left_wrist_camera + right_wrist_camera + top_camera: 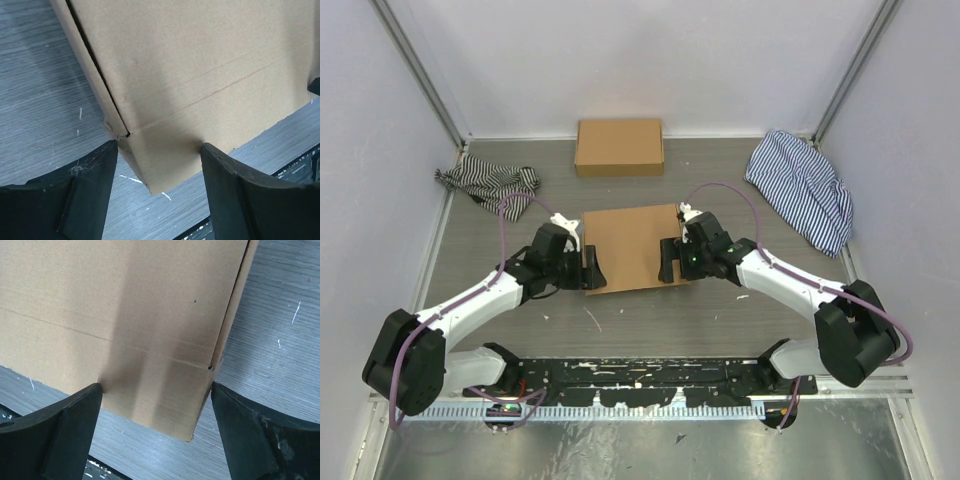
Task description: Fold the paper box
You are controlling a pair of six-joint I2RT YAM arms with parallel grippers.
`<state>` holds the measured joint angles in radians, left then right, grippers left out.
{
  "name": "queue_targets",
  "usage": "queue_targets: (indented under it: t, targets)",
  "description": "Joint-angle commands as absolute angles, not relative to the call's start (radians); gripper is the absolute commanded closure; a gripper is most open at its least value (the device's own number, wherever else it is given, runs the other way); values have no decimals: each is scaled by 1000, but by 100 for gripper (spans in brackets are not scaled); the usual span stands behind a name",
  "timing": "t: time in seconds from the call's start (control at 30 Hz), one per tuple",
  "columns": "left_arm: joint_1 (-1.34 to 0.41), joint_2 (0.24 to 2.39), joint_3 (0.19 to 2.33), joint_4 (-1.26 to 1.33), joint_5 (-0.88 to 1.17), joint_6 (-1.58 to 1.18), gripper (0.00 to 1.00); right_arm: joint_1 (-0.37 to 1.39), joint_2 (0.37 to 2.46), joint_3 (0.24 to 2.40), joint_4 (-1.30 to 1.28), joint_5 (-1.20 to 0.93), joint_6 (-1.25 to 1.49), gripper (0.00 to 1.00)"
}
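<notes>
Lab test cell: white walls (650,60) enclosing a grey table (620,320).

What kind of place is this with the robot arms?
Probably a robot lab test booth: white walls close in a grey table, a left arm and right arm sit bolted at its edge, and the paper box lies between them.

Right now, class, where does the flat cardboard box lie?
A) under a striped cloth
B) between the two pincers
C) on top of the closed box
B: the cardboard box lies flat between the open left pincer and the open right pincer.
</notes>
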<state>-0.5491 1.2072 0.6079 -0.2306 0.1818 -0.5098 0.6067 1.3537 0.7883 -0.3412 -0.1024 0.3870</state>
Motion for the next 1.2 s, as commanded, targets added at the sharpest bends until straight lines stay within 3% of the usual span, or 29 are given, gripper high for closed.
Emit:
queue_targets:
  t: [0.0, 0.37, 1.17]
  targets:
    - [-554, 1199, 628, -251, 254, -514, 27, 609, 1303, 800, -350, -147, 380, 7]
    - [-554, 1180, 714, -430, 261, -528, 30, 611, 1288, 831, -410, -164, 390, 25]
    - [-553, 1187, 733, -440, 394, -597, 36, 610, 1271, 864, -454, -179, 425, 26]
